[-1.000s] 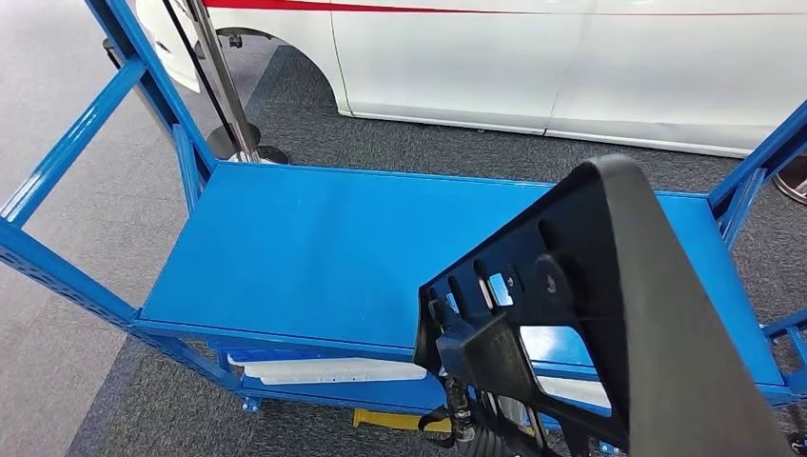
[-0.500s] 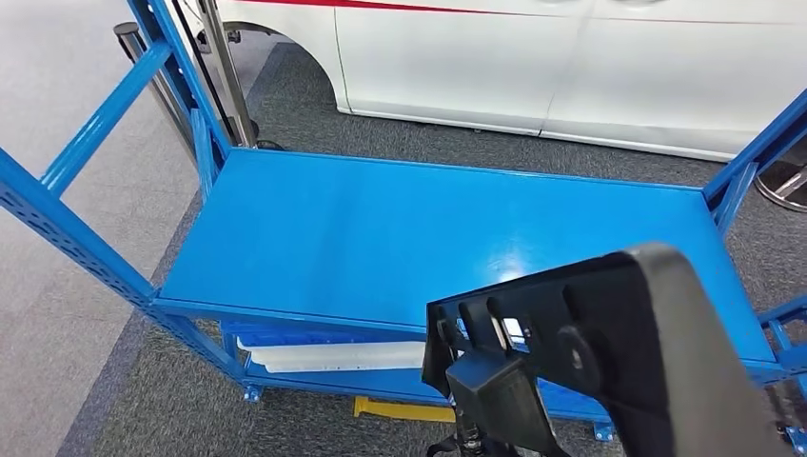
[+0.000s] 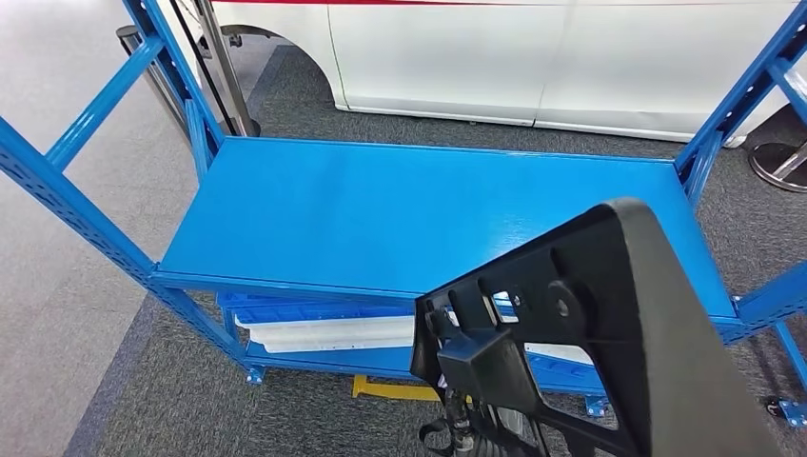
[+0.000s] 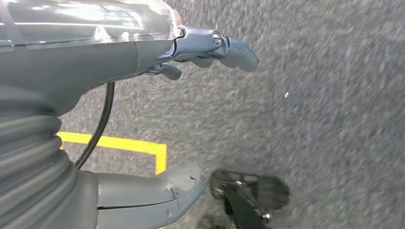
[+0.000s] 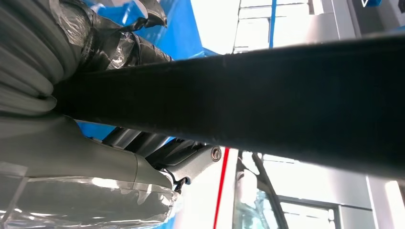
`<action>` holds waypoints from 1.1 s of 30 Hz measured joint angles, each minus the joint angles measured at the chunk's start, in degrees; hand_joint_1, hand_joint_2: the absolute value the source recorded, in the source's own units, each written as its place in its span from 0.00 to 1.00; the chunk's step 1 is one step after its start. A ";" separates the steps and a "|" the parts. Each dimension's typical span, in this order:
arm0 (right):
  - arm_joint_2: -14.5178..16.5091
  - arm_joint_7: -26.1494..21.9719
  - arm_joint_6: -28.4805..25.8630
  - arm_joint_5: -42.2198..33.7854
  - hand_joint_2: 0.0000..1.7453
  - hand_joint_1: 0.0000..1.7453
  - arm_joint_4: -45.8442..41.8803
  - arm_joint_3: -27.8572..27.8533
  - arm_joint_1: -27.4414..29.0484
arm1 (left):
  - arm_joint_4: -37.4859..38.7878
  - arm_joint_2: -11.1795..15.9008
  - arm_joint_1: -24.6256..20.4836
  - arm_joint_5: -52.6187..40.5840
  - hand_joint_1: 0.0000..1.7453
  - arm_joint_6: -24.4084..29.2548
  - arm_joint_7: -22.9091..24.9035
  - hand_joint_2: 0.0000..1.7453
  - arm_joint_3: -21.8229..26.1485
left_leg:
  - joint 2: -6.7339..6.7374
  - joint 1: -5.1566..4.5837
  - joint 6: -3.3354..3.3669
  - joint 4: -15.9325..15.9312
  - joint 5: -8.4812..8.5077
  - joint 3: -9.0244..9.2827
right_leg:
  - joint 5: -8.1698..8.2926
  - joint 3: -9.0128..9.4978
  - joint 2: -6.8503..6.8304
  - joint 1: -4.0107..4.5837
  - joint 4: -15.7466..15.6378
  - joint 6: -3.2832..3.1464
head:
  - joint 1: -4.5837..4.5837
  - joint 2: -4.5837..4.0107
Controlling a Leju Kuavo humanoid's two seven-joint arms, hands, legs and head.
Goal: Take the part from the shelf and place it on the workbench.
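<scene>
A large black plastic part (image 3: 609, 314) with slots and a mounting boss stands tilted at the lower right of the head view, in front of the blue rack's flat deck (image 3: 381, 209). In the right wrist view the same part (image 5: 267, 100) runs as a dark bar across my right hand (image 5: 95, 157), which grips it from below with its fingers (image 5: 191, 162) under the bar. My left hand (image 4: 143, 52) hangs over grey carpet, fingers apart and holding nothing.
The rack's blue uprights (image 3: 86, 219) stand at both ends, and white pieces (image 3: 324, 333) lie on its lower level. A white car (image 3: 571, 57) is parked behind, with steel posts (image 3: 224, 67) at the back left. A yellow floor line (image 3: 390, 388) runs under the rack.
The whole picture has shifted, so the camera has moved relative to the rack. The black part stays in my right hand and sits a little higher in the picture than half a second ago.
</scene>
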 joint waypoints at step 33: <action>2.53 -0.27 8.03 -4.35 1.00 1.00 -6.03 -8.47 9.51 | 0.05 -1.26 0.05 -1.36 0.00 1.58 -0.67 1.00 -0.14 | 0.18 -0.10 0.23 5.11 -1.87 0.55 | -0.15 -0.86 1.79 0.36 0.52 -0.34 | 0.10 0.00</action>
